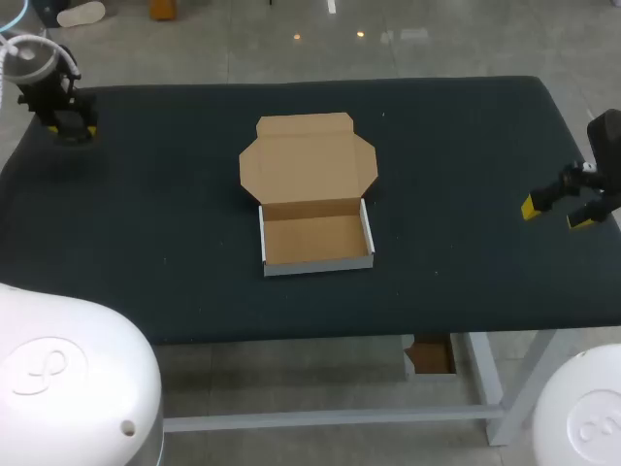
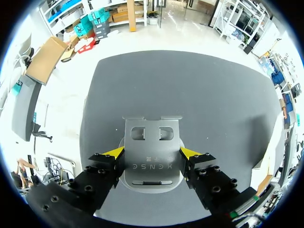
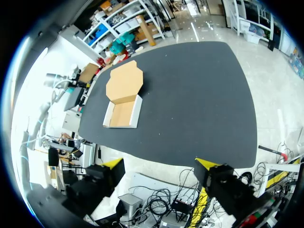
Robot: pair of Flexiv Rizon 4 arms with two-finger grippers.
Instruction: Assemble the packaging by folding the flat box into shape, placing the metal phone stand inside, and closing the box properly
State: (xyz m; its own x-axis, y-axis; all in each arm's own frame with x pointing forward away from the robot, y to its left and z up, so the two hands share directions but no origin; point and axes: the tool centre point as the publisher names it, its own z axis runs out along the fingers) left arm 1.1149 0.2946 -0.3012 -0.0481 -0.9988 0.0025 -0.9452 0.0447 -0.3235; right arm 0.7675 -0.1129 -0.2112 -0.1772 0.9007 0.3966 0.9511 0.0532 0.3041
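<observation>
The cardboard box (image 1: 315, 238) stands folded into a shallow tray at the table's middle, its lid (image 1: 306, 160) lying open and flat behind it. The right wrist view shows the same box (image 3: 122, 113) far ahead of that gripper. At the far left corner of the table my left gripper (image 1: 74, 126) points down. In its wrist view the grey metal phone stand (image 2: 152, 156) lies between the yellow fingertips (image 2: 115, 152), which press on its two sides; the left gripper (image 2: 152, 153) is shut on it. My right gripper (image 1: 555, 212) hangs open and holds nothing at the table's right edge.
A dark mat (image 1: 466, 146) covers the whole tabletop. The box sits roughly midway between the two arms, well away from both. The right gripper (image 3: 159, 168) is just inside the mat's right edge.
</observation>
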